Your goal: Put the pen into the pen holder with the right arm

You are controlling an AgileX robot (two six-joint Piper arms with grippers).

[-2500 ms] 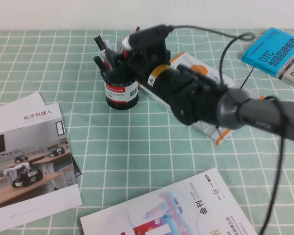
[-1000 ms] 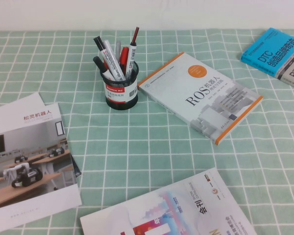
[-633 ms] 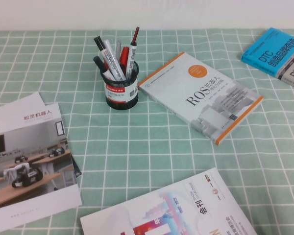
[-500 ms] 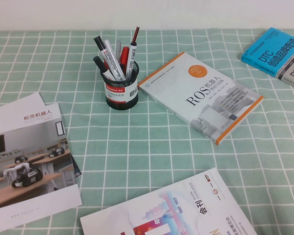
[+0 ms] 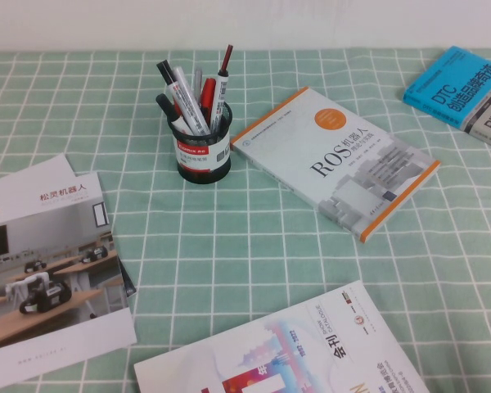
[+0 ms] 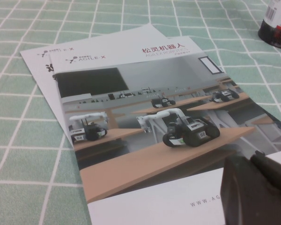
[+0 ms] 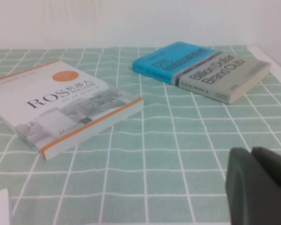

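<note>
Covering the table, green checked cloth [image 5: 254, 237], pale wall behind, right pincer [image 7: 260, 187] closed, left pincer [image 6: 255, 192] closed too.

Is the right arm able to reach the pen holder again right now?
Probably yes: the right end effector is pulled back well away from the ROS book, shut, and only that flat book lies toward the holder.
</note>
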